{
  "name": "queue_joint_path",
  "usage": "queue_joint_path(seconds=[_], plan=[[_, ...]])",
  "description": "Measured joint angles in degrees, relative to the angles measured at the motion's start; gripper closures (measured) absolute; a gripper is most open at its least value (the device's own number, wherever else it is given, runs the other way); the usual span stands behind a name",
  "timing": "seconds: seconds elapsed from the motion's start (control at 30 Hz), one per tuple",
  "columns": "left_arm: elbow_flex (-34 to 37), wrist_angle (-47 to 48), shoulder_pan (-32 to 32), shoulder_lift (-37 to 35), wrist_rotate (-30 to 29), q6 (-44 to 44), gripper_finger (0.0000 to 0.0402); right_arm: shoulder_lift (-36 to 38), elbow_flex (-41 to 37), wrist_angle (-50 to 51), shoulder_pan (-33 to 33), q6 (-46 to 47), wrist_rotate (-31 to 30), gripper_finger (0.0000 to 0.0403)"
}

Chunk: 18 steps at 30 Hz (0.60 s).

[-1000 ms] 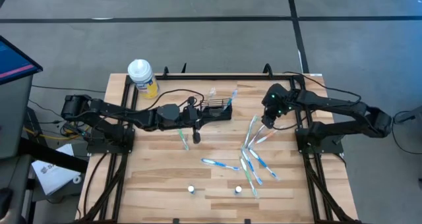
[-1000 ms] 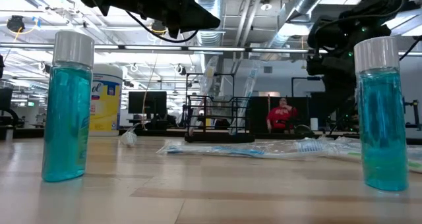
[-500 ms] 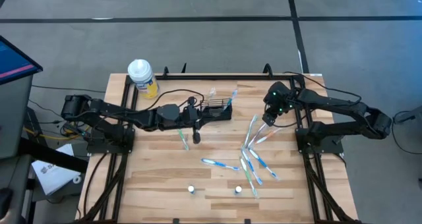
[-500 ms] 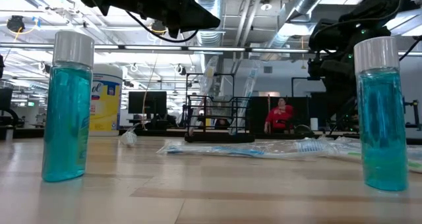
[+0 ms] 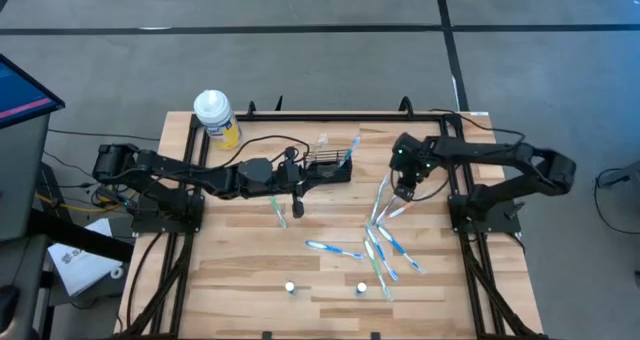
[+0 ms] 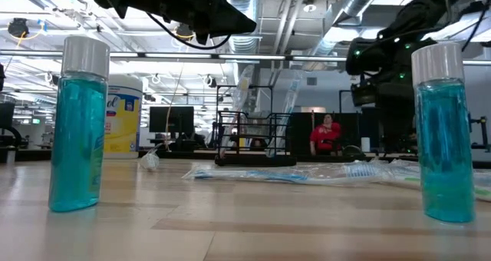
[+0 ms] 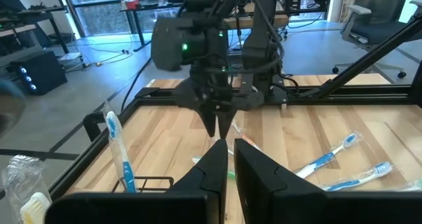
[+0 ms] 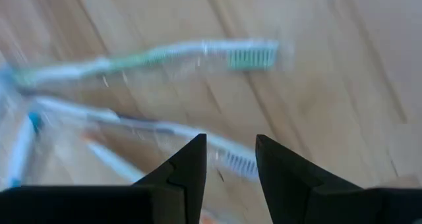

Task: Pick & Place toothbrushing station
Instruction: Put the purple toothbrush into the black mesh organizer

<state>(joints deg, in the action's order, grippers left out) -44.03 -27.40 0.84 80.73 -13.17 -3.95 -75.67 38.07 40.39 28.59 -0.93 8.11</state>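
Observation:
The toothbrushing station (image 5: pixel 325 167) is a small black wire-mesh holder. It stands on its base at the table's far middle with toothbrushes (image 5: pixel 350 148) sticking up out of it, and it also shows in the low view (image 6: pixel 253 138). My left gripper (image 5: pixel 304 188) is shut and empty. It is raised above the table just near-left of the holder and points toward the table's right (image 7: pixel 228 159). My right gripper (image 5: pixel 402 188) is open and empty. It points down over the far end of a pile of loose toothbrushes (image 5: pixel 385 230), with its fingers (image 8: pixel 231 159) above them.
A white-capped yellow bottle (image 5: pixel 215 115) stands at the far left corner. Two teal bottles (image 6: pixel 77 123) (image 6: pixel 445 130) stand near the front edge. A green toothbrush (image 5: pixel 278 210) and a blue one (image 5: pixel 333 248) lie mid-table. A person in red (image 6: pixel 326 132) sits beyond the table.
My right gripper has shifted a little lower above the toothbrush pile, still open.

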Motion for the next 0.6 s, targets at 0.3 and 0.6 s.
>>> queue_joint_path(seconds=[0.3, 0.6], plan=[[0.02, -0.01, 0.0, 0.0, 0.0, 0.0, 0.0381, -6.27, 8.27, 11.61, 0.01, -7.18, -4.21, 0.0281], [0.02, 0.0, 0.0, 0.0, -0.02, 0.0, 0.0381, -8.33, 8.49, 12.8, 0.0, -12.77, -6.06, 0.0282]])
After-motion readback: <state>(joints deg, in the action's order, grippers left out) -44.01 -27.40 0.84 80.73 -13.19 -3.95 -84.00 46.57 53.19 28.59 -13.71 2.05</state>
